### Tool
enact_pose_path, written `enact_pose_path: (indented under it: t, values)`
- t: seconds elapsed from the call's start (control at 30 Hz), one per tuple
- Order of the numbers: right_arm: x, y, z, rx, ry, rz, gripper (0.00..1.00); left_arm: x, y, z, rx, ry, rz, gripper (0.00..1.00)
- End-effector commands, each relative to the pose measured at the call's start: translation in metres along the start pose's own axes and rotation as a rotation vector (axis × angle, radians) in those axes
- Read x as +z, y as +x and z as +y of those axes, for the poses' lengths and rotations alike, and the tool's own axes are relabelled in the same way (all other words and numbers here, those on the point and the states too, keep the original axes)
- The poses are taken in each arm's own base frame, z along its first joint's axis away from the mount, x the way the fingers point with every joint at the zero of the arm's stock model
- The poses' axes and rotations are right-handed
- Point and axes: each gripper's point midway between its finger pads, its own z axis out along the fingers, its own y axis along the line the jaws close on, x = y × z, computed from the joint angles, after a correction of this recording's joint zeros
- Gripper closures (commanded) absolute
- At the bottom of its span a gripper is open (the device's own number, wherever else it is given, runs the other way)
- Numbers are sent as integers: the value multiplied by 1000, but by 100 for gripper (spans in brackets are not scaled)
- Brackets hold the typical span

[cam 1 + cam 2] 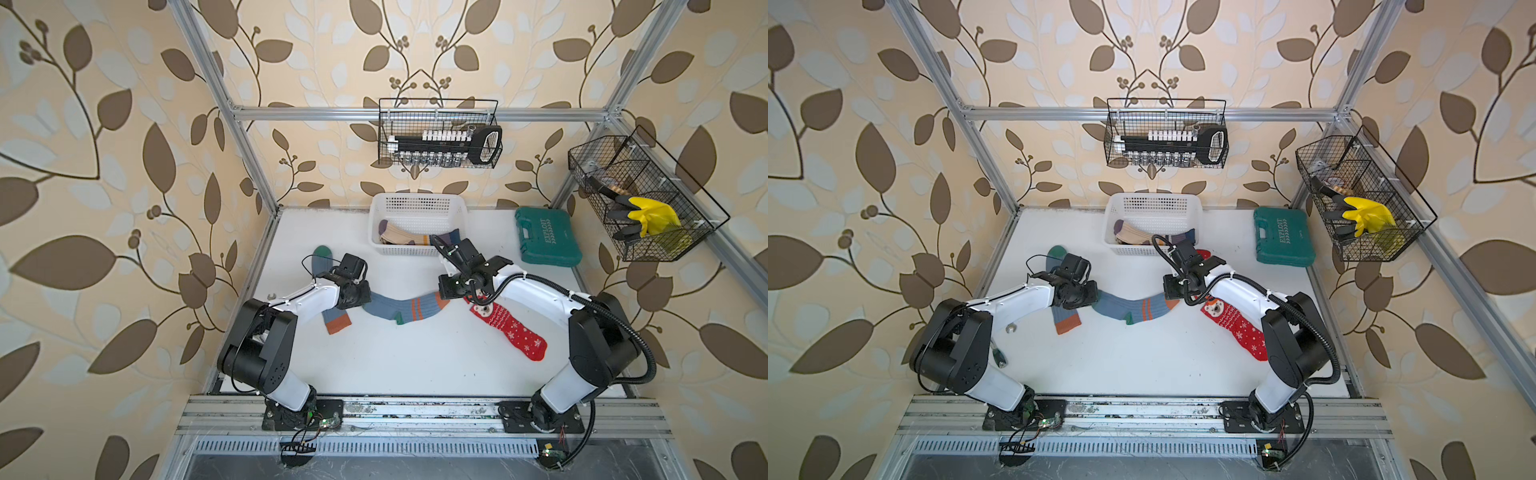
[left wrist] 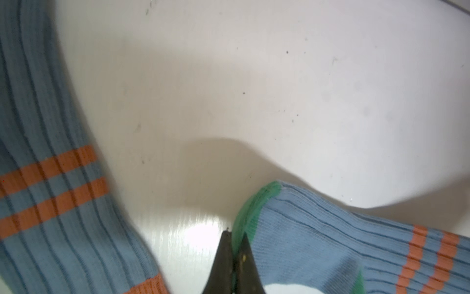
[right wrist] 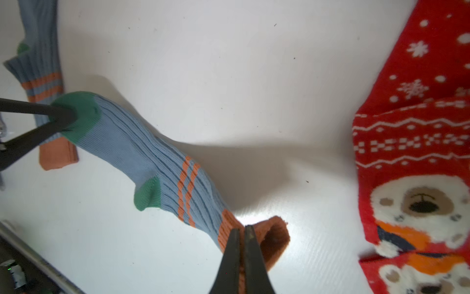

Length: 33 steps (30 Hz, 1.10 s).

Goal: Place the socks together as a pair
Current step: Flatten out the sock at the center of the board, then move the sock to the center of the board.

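Note:
A blue-grey sock (image 1: 399,308) (image 1: 1133,308) with orange stripes hangs stretched between my two grippers over the middle of the white table. My left gripper (image 2: 235,238) is shut on its green toe (image 3: 81,114). My right gripper (image 3: 243,230) is shut on its orange cuff (image 3: 274,239). The matching blue-grey sock (image 1: 332,316) (image 2: 50,152) lies flat under my left arm, green toe (image 1: 323,253) far, orange cuff (image 1: 337,325) near. Two red snowflake socks (image 1: 513,330) (image 3: 419,132) lie overlapped beside my right arm.
A white plastic basket (image 1: 417,203) at the back holds cream striped socks (image 1: 399,237). A green tool case (image 1: 548,237) lies at the back right. Wire baskets hang on the back wall (image 1: 440,133) and the right wall (image 1: 640,195), the latter holding a yellow glove (image 1: 648,214).

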Motion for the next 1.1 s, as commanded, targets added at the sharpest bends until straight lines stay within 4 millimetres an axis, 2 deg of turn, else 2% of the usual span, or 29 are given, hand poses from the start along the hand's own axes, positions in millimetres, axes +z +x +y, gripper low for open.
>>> enact_pose_path:
  t: [0.0, 0.1, 0.13, 0.2, 0.27, 0.37, 0.43, 0.53, 0.63, 0.7, 0.8, 0.87, 0.93, 1.07]
  values:
    - [15, 33, -43, -36, 229, 144, 94, -8, -14, -8, 15, 19, -38, 100]
    - [23, 31, -53, -33, 272, 143, 89, -9, -14, -3, 13, -8, -45, 100]
    - [26, 30, -55, -28, 274, 138, 83, -11, -16, 1, 13, -28, -52, 94]
    - [27, 28, -59, -21, 282, 126, 73, -18, -22, 11, 17, -91, -77, 73]
    - [24, 25, -62, -18, 293, 97, 65, -30, -35, 25, 11, -157, -110, 56]
    - [10, 17, -59, -10, 267, 17, 62, -54, -64, 48, -25, -231, -176, 30]
    - [-2, 12, -54, -8, 234, -39, 61, -67, -87, 68, -61, -281, -220, 16]
    - [-16, 10, -47, -4, 183, -95, 60, -72, -124, 102, -137, -338, -267, 14]
    - [-25, 10, -33, 4, 93, -127, 61, -61, -156, 132, -167, -422, -271, 14]
    - [-29, 13, -22, 5, 26, -128, 61, -48, -169, 150, -185, -463, -230, 14]
    - [-32, 20, -3, -8, -64, -127, 62, -32, -177, 170, -218, -478, -191, 14]
    - [-30, 28, 17, -46, -116, -112, 65, -22, -180, 176, -240, -450, -176, 14]
    - [-25, 39, 47, -101, -178, -68, 66, -12, -181, 179, -253, -424, -155, 15]
    - [-13, 56, 95, -197, -215, -19, 69, 10, -181, 172, -259, -365, -102, 17]
